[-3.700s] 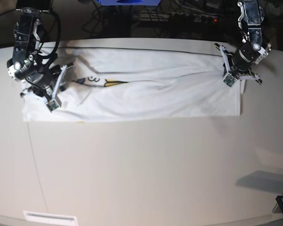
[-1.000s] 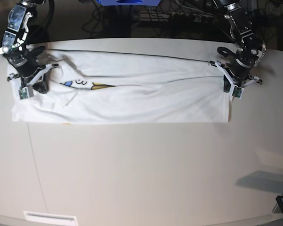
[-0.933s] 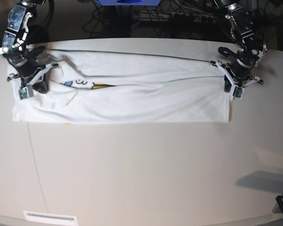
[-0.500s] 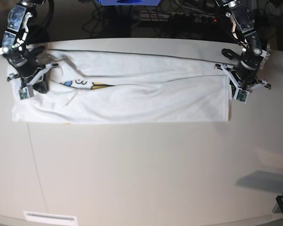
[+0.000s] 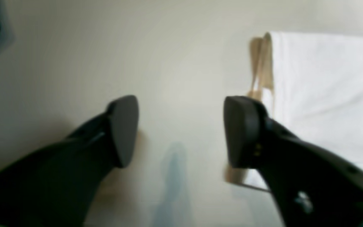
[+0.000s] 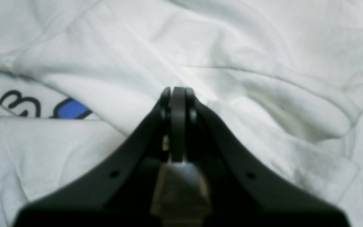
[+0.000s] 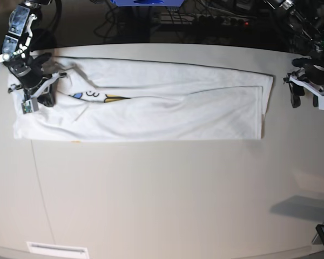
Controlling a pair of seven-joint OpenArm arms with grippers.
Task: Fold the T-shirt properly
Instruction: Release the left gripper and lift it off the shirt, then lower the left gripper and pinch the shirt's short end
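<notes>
Left gripper (image 7: pixel 308 97) fingers spread wide over bare tabletop (image 7: pixel 162 194), right of T-shirt (image 7: pixel 167 110); right gripper (image 7: pixel 35 91) fingers pressed closed above cloth.

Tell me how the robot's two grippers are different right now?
The left gripper has its fingers spread wide with nothing between them; the right gripper has its fingers pressed together. The left one is off the T-shirt, over the bare table beside the shirt's end; the right one sits over the shirt at the other end. Both are black.
</notes>
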